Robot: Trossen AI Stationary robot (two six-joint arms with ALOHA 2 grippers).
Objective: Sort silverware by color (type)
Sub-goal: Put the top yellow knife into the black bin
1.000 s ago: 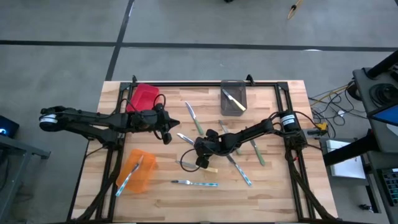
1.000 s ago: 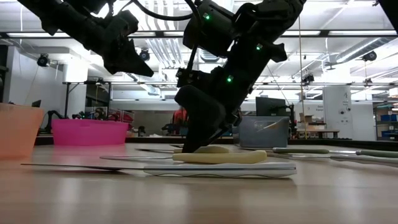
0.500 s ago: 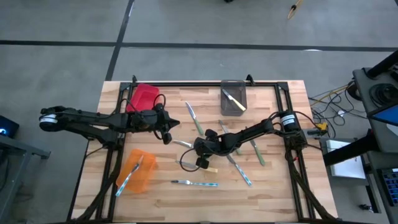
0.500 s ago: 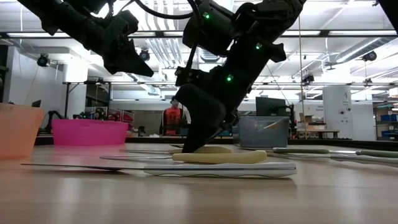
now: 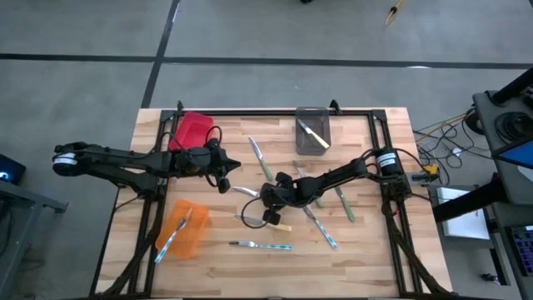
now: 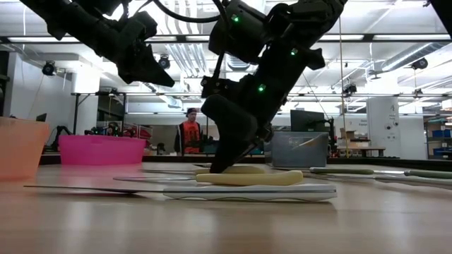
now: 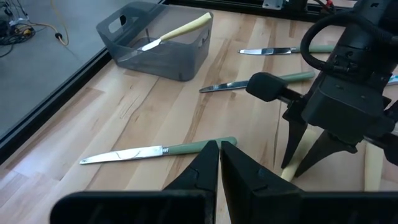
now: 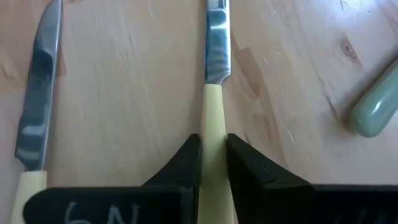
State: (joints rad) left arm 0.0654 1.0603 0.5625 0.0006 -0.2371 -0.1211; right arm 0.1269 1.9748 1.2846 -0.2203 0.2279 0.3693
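Right wrist view: right gripper (image 8: 213,155) is clamped on a yellow-handled knife (image 8: 213,93) lying mid-table. Left gripper (image 5: 225,177), fingers together and empty, hovers nearer the table's left edge.

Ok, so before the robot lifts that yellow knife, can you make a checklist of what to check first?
1. Right gripper closed on the yellow-handled knife: ok, fingers press both sides of the handle.
2. Knife off the table: cannot tell.
3. Second yellow knife beside it clear of the fingers: ok, it lies apart.
4. Grey bin ready: ok, it holds one yellow knife already.
5. Left gripper out of the way: ok, shut and empty, hovering near the red bin.
6. Green knife not snagged: ok, lies apart.
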